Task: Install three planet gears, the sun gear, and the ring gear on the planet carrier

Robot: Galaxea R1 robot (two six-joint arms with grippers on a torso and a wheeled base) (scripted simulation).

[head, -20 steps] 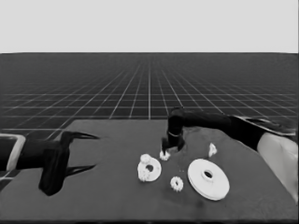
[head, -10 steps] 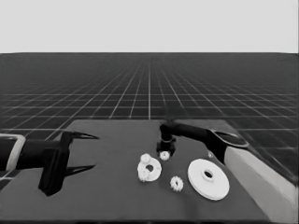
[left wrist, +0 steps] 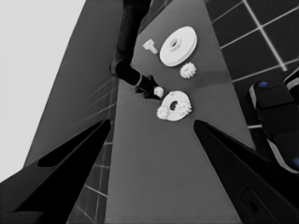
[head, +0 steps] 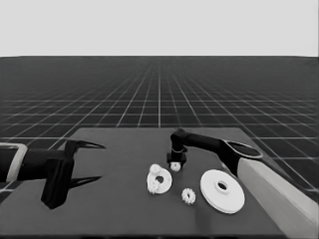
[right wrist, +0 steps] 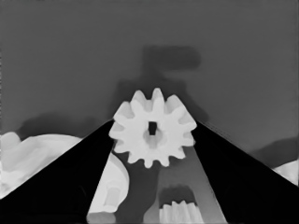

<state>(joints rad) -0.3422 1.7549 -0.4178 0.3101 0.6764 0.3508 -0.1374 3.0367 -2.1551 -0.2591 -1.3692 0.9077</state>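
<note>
My right gripper (head: 175,160) is shut on a small planet gear (head: 175,166), just behind the smaller round part (head: 162,179), the planet carrier. The right wrist view shows the gear (right wrist: 152,128) pinched between the two fingers over the dark table. Two gears (head: 155,170) (head: 154,186) sit on the carrier. Another gear (head: 188,195) lies loose in front of it. To the right lies the larger round part (head: 222,190), the ring gear. My left gripper (head: 94,162) waits open over the table's left end.
In the left wrist view a thin white piece (left wrist: 150,45) lies beside the larger round part (left wrist: 178,45); in the head view the right arm hides it. The right forearm (head: 279,194) crosses the table's front right corner.
The right arm has swung lower and forward and now covers the thin white piece. Its gripper has shifted slightly left toward the smaller round part. The left arm has not moved.
</note>
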